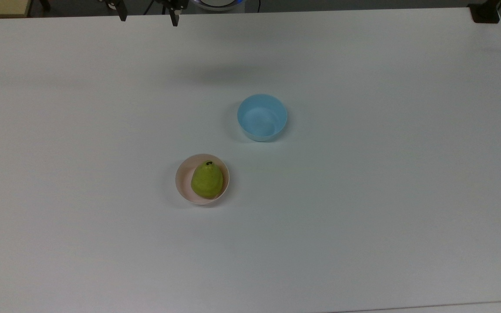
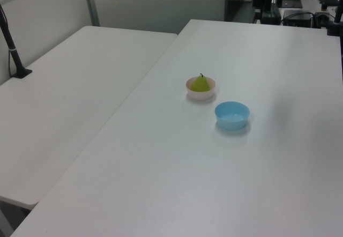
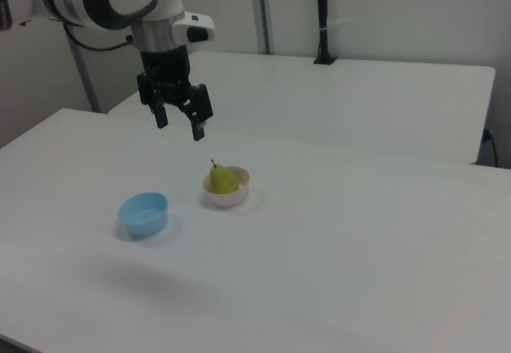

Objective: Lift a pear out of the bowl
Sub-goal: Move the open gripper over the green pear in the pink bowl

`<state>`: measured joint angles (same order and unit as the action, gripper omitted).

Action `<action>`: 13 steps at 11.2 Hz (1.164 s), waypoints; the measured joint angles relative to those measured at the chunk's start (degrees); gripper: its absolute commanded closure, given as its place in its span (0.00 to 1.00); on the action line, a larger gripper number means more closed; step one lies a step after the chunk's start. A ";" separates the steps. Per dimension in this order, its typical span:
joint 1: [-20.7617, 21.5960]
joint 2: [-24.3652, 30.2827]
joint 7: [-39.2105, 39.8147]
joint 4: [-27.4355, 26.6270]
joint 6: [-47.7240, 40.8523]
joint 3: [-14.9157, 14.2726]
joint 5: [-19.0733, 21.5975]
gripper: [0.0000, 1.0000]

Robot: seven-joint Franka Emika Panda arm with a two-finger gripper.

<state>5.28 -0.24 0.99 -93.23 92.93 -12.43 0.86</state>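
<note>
light blue bowl (image 1: 262, 117) on white table (image 1: 363, 195)

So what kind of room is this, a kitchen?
More likely a robot lab. A robot arm's gripper hangs over plain white tables, camera stands are clamped at their edges, and the pear sits in a plastic bowl.

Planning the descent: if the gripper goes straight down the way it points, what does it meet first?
Probably bare table, judging by its shadow. The open gripper hangs away from the pear and both bowls; depth is uncertain.
</note>
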 measured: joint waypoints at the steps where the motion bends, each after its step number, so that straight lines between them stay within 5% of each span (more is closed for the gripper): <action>1: 0.00 -0.01 0.00 0.00 0.00 0.00 0.00 0.00; 9: 2.09 -3.39 0.11 0.03 -0.15 -0.35 -0.06 0.00; 13: 5.26 -7.30 0.11 3.85 0.85 -4.42 0.14 0.00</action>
<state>10.54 -7.54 1.10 -89.38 93.78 -16.85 1.00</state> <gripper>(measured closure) 0.000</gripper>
